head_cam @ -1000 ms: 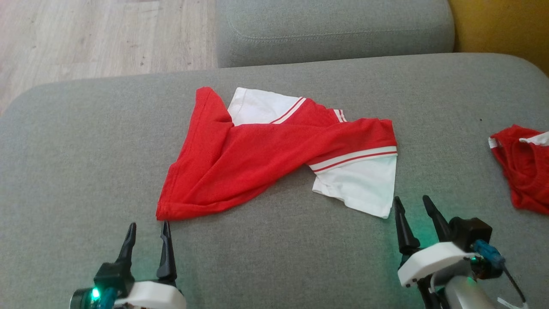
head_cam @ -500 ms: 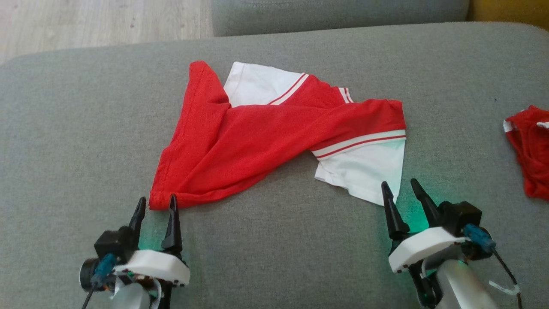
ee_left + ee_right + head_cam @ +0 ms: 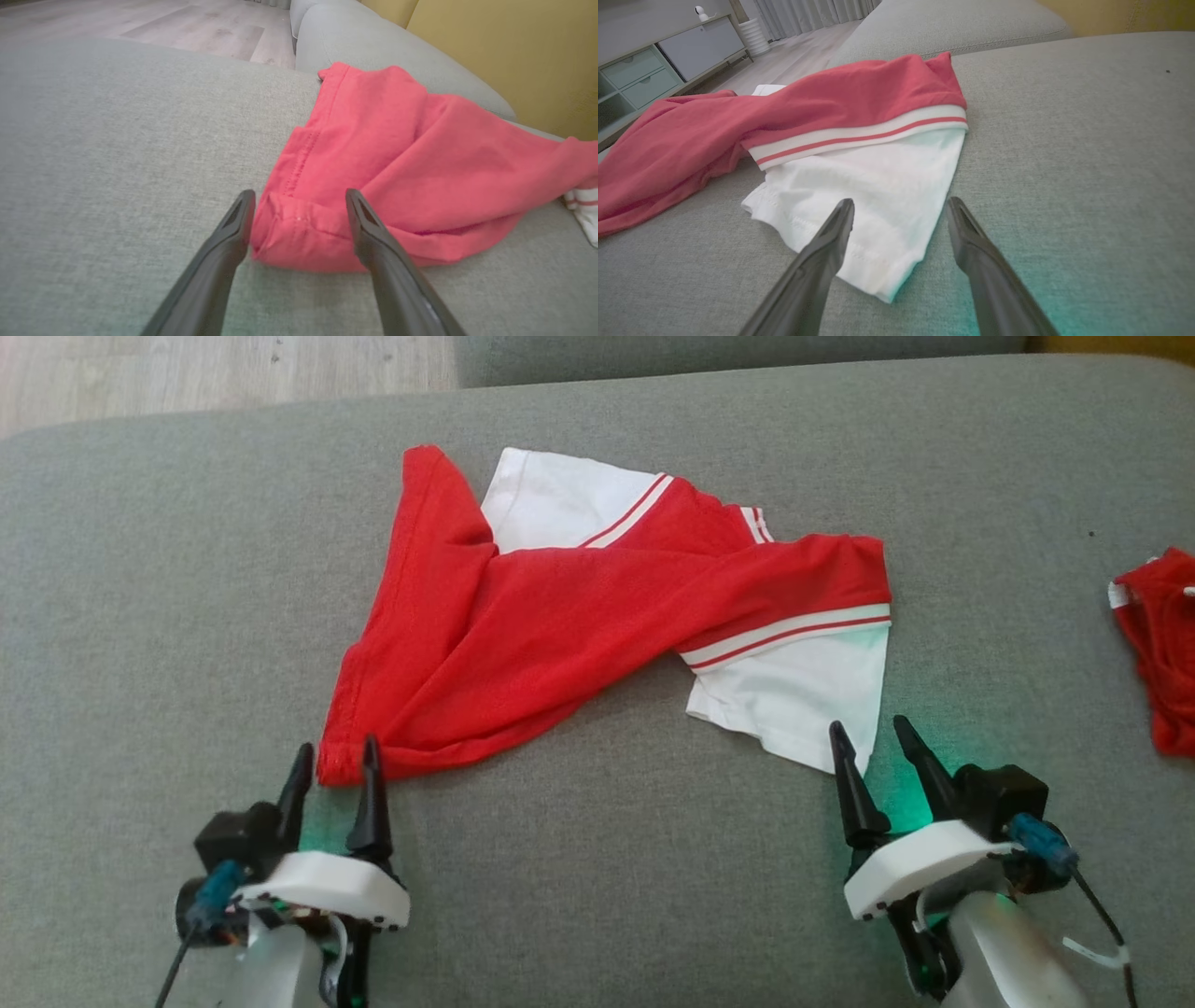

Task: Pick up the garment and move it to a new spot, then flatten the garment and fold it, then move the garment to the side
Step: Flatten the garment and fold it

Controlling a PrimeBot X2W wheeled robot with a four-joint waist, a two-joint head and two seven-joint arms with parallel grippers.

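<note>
A red garment (image 3: 560, 616) with white sleeves and striped trim lies twisted on the grey sofa cushion (image 3: 140, 569). My left gripper (image 3: 336, 756) is open, its two fingertips either side of the garment's red near-left corner (image 3: 299, 228). My right gripper (image 3: 868, 733) is open too, tips straddling the near corner of the white sleeve (image 3: 878, 219). Neither set of jaws has closed on cloth. In the right wrist view the red body (image 3: 738, 126) drapes over the sleeve behind a white band with a red stripe.
A second red garment (image 3: 1158, 644) lies at the right edge of the cushion. Another grey cushion (image 3: 373, 42) sits beyond, with wooden floor (image 3: 187, 373) at the far left. A low cabinet (image 3: 654, 60) shows in the right wrist view.
Both grippers have moved forward to the garment: the left tips now flank the red corner, the right tips reach the white sleeve. The head camera tilted down, shifting the whole picture upward.
</note>
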